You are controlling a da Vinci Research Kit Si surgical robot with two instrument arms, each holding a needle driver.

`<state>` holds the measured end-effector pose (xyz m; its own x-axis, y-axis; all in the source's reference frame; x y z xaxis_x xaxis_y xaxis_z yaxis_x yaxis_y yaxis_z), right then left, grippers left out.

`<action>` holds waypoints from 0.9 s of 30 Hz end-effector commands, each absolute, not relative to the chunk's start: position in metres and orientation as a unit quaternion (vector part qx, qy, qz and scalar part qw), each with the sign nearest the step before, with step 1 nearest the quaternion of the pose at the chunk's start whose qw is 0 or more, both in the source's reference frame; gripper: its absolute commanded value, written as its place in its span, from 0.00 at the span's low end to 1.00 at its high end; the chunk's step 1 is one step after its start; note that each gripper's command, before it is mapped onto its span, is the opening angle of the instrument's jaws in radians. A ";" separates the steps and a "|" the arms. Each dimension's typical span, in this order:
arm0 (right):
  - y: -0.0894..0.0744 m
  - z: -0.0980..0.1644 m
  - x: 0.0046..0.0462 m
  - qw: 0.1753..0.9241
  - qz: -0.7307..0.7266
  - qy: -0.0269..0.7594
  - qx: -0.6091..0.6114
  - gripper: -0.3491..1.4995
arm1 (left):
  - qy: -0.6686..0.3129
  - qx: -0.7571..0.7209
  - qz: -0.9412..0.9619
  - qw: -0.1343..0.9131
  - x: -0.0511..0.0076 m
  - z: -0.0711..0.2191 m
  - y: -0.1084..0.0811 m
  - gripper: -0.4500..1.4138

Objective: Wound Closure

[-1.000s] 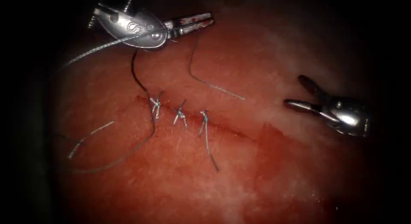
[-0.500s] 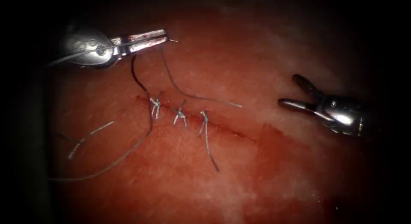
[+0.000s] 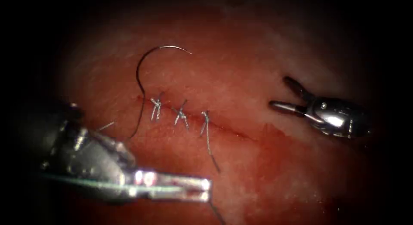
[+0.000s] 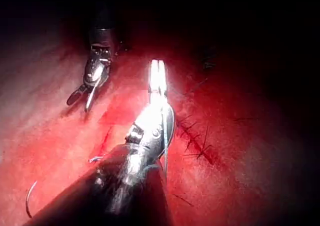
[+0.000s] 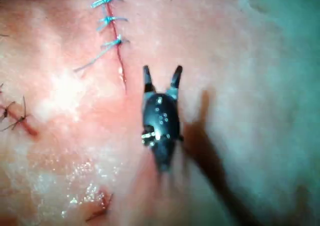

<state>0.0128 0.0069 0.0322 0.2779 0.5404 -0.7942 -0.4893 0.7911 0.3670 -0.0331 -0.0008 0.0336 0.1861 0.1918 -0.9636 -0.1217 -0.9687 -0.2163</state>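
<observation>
The cut [image 3: 232, 131] runs across the tissue [image 3: 241, 57] with three pale stitches [image 3: 180, 115] along its left part. The curved needle [image 3: 161, 47] lies loose on the tissue above the cut's left end, and neither tool holds it. Dark thread [image 3: 140, 117] trails from it down across the cut. My left tool [image 3: 208, 189] lies low in the endoscope view, below the cut, shut on the thread, which glints along it [image 4: 164, 136]. My right tool [image 3: 278, 92] hovers right of the cut, open and holding nothing [image 5: 162, 71].
Red fluid [image 3: 275, 152] stains the tissue at the cut's right end. A long cut tail [image 3: 210, 147] hangs from the third stitch. An older row of dark stitches [image 4: 196, 142] lies beside my left tool. The needle [image 4: 29, 202] lies away from that tool.
My left tool has left the needle on the tissue and swung from the upper left down below the cut, drawing thread with it. The right tool has drifted slightly left, still open.
</observation>
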 end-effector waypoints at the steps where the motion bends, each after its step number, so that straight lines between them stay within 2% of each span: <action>1: 0.006 0.033 0.0134 0.799 0.322 0.508 0.028 0.98 | -0.024 -0.758 0.640 0.121 -0.0344 0.035 -0.002 0.00; 7: 0.006 0.033 0.0134 0.800 0.321 0.506 0.029 0.98 | -0.053 -0.758 0.635 0.143 -0.0395 0.040 -0.004 0.00; 8: 0.006 0.033 0.0134 0.801 0.319 0.506 0.030 0.98 | -0.065 -0.756 0.633 0.149 -0.0400 0.040 -0.004 0.12; 9: 0.005 0.033 0.0134 0.801 0.319 0.505 0.030 0.97 | -0.079 -0.754 0.634 0.154 -0.0404 0.041 -0.004 0.33; 10: 0.005 0.033 0.0134 0.801 0.318 0.505 0.030 0.97 | -0.094 -0.748 0.637 0.164 -0.0405 0.041 -0.004 0.47; 11: 0.005 0.033 0.0135 0.802 0.318 0.505 0.030 0.97 | -0.108 -0.737 0.645 0.173 -0.0404 0.042 -0.004 0.66; 12: 0.005 0.033 0.0135 0.803 0.317 0.504 0.030 0.97 | -0.114 -0.728 0.651 0.182 -0.0402 0.042 -0.004 0.76; 13: 0.005 0.034 0.0135 0.803 0.317 0.504 0.030 0.97 | -0.116 -0.716 0.661 0.193 -0.0398 0.042 -0.003 0.80; 18: 0.005 0.034 0.0137 0.804 0.315 0.503 0.032 0.97 | -0.099 -0.642 0.725 0.231 -0.0356 0.044 -0.001 0.89; 27: 0.005 0.034 0.0142 0.803 0.314 0.505 0.034 0.97 | -0.102 -0.535 0.803 0.242 -0.0292 0.046 0.001 0.86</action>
<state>0.0135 0.0063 0.0333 0.2938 0.5351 -0.7920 -0.4707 0.8022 0.3674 -0.0285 0.0020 0.0457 -0.3514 0.4980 -0.7928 -0.2832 -0.8637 -0.4170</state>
